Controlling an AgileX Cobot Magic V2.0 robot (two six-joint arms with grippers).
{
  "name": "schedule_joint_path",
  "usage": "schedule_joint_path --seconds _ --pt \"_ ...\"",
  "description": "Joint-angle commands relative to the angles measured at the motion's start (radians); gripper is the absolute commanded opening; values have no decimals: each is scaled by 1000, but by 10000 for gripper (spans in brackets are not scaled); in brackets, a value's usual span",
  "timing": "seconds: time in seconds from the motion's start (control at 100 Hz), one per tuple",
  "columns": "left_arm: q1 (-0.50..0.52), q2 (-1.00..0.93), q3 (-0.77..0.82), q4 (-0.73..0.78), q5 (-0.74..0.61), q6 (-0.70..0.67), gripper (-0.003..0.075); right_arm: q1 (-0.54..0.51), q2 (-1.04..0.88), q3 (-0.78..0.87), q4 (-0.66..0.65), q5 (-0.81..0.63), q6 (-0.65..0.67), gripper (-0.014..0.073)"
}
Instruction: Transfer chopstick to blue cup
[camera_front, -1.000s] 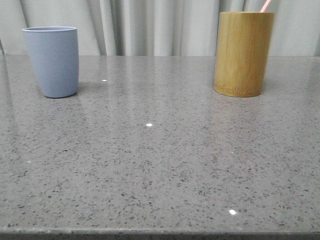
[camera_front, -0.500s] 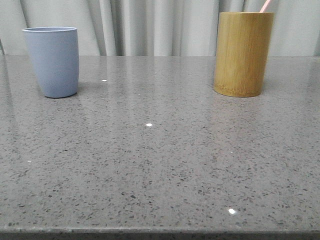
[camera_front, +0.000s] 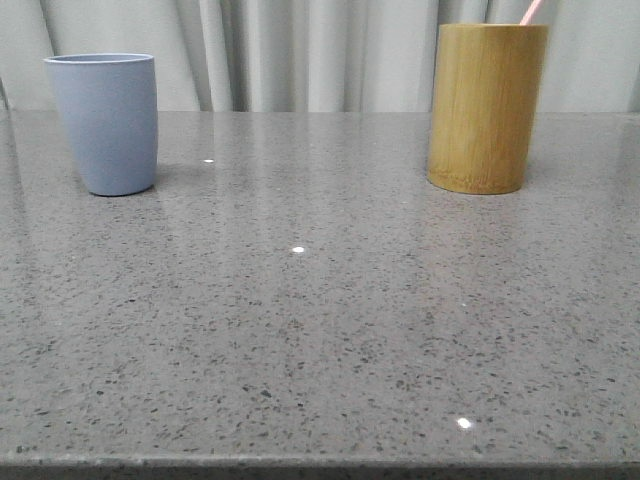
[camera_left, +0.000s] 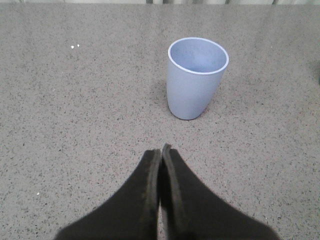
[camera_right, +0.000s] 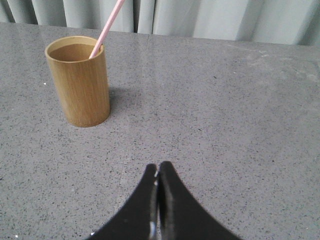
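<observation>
Right now the chopstick (camera_right: 107, 27) is standing in the bamboo cup (camera_right: 80, 82), leaning against its rim with its upper length sticking out past the top; in the front view just its pink tip (camera_front: 532, 11) is showing above that cup's rim. The blue cup (camera_front: 105, 122) is sitting well apart from it, toward the left side of the table (camera_front: 320, 330), upright and, looking down from the left wrist camera, holding nothing inside. The left gripper (camera_left: 161, 152) is hovering near the blue cup with its jaws pressed together and nothing between them; the right gripper (camera_right: 158, 170) is hanging back from the bamboo cup, its jaws likewise closed up tight and gripping nothing, so they will need opening before any pick. To my eye the stick is looking light, stiff and smooth, so it is likely to swivel or slide if pinched weakly. The sensible place to take it seems to be the exposed stretch just above the bamboo rim, gripped across its width, then lifted along its own slant so it is not levering against the cup wall. Counting up, I am seeing one chopstick, one blue cup, one bamboo cup and two grippers.
</observation>
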Motion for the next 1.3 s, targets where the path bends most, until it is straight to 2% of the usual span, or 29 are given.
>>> schedule_joint_path --seconds 0.0,0.1,0.21,0.3,0.42,0.47,0.5,0.57,0.73,0.86,1.1,1.29 --pt "1 11 -35 -14 -58 -7 -18 -6 19 -33 -2 -84 -11 -65" --pt "1 11 -35 -14 -58 -7 -7 -6 19 -33 -2 -73 -12 -29" --pt "1 11 -35 -14 -55 -7 71 -6 19 -33 -2 -69 -12 125" --pt "1 11 -35 -14 -54 -7 200 -6 19 -33 -2 -69 -12 300" --pt "1 11 -35 -14 -54 -7 447 -6 19 -33 -2 -71 -12 498" --pt "1 11 -35 -14 -54 -7 573 -6 19 -33 -2 -72 -12 544" --pt "1 11 -35 -14 -54 -7 623 -6 19 -33 -2 -73 -12 559" --pt "1 11 -35 -14 -54 -7 691 -6 19 -33 -2 -73 -12 563" --pt "1 14 -41 -15 -79 -7 691 -6 19 -33 -2 -74 -12 563" --pt "1 74 -115 -18 -75 9 675 -6 19 -33 -2 -81 -12 563" --pt "1 304 -325 -130 -47 86 627 -6 19 -33 -2 -99 -12 563" --pt "1 522 -469 -132 -7 91 627 -6 19 -33 -2 -92 -12 563"
